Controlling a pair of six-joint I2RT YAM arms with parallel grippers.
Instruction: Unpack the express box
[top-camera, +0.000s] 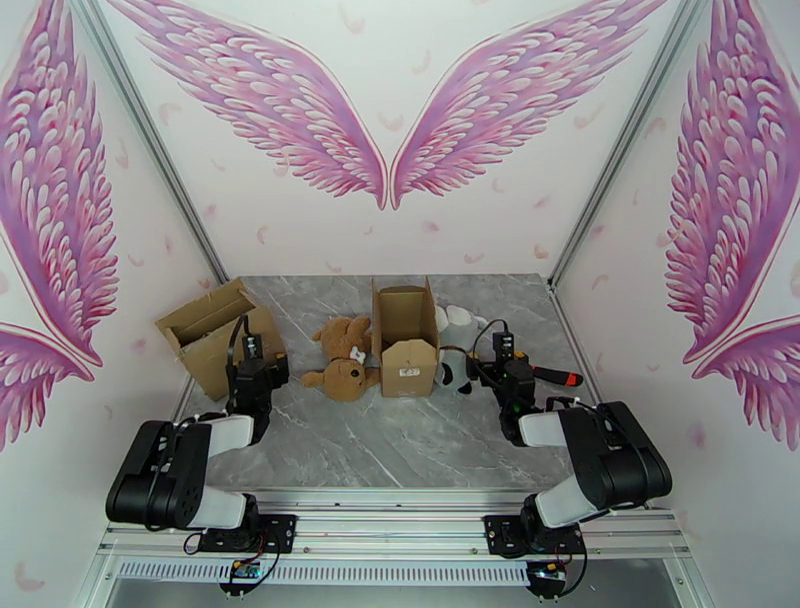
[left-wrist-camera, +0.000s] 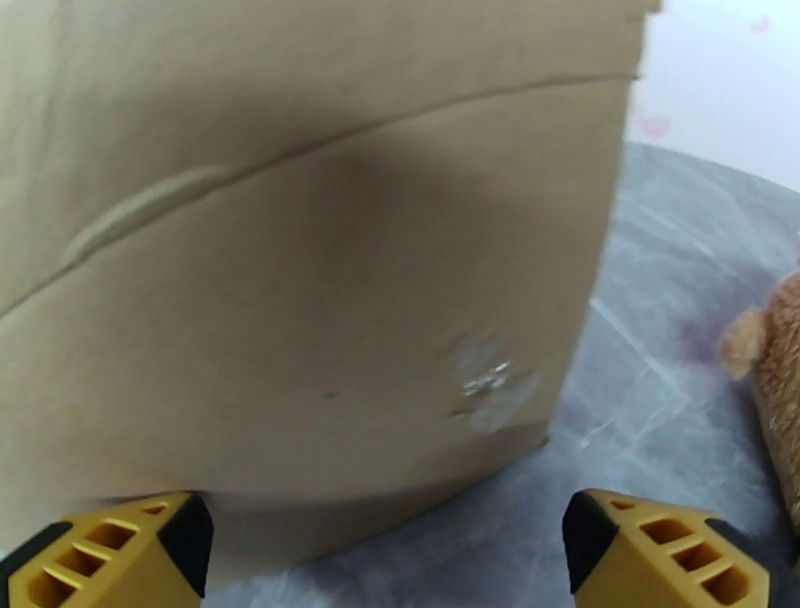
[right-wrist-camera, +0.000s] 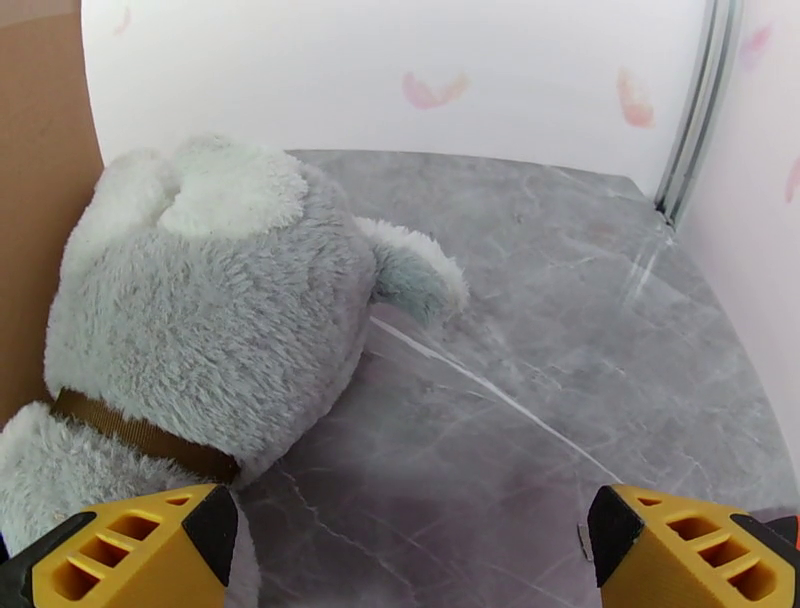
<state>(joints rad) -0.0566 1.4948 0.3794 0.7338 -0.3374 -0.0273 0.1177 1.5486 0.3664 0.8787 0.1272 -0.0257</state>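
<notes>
Both tools gape empty; the left tool (left-wrist-camera: 388, 540), close to the box (left-wrist-camera: 300, 250), may shove it, and the right tool (right-wrist-camera: 412, 530) may drag the grey plush (right-wrist-camera: 200, 300).

Labelled brown express box (top-camera: 405, 338) stands open, centrally.

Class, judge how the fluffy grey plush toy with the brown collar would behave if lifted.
The fluffy grey plush toy would probably squash and flop, given its thick soft pile. Being stuffed fabric, likely light. Slumped beside the brown cardboard box, it seems unlikely to roll.
</notes>
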